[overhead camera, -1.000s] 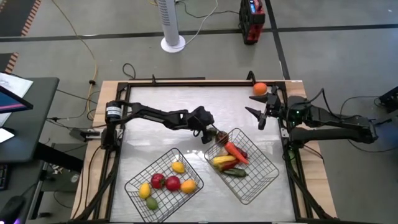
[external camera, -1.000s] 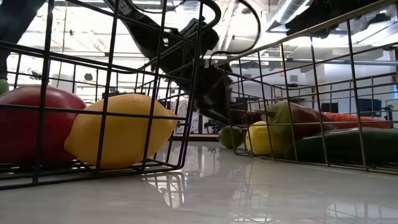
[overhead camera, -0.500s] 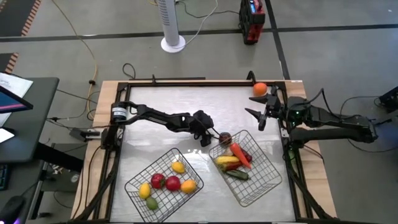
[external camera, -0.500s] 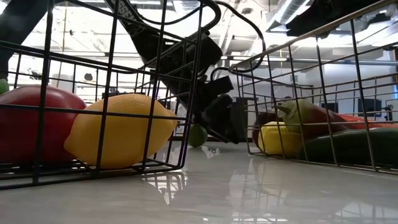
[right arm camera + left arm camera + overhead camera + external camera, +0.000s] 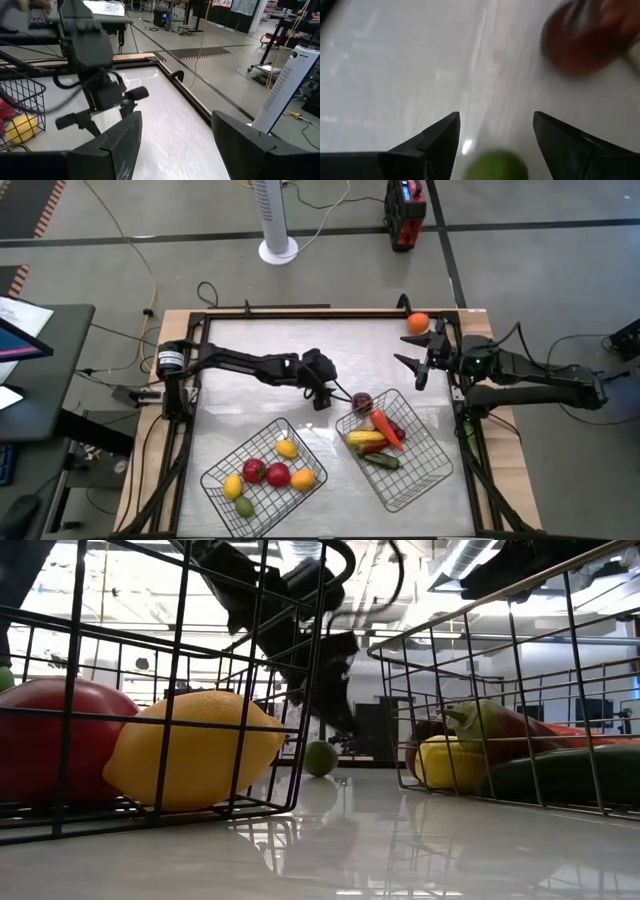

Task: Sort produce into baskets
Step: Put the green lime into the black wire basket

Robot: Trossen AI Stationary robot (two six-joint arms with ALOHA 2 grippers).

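High view: white table point(image 5: 260, 345) in a wooden frame, grey floor, tower fan point(image 5: 275, 220) at 12 o'clock. Left gripper point(image 5: 322, 395) hangs mid-table, fingers open over a green lime point(image 5: 320, 757). Right gripper point(image 5: 418, 360), open, waits at 2 o'clock. Filled baskets point(image 5: 262, 475) sit toward 6.

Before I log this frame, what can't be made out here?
- Left gripper: whether it touches the green fruit; left wrist view, bottom edge cuts the fruit off.
- Dark red piece: left wrist view, blurred, unidentifiable.
- Left basket: low view, its wires and the lemon hide the pieces behind.
- Right gripper: only idle by the table's edge.
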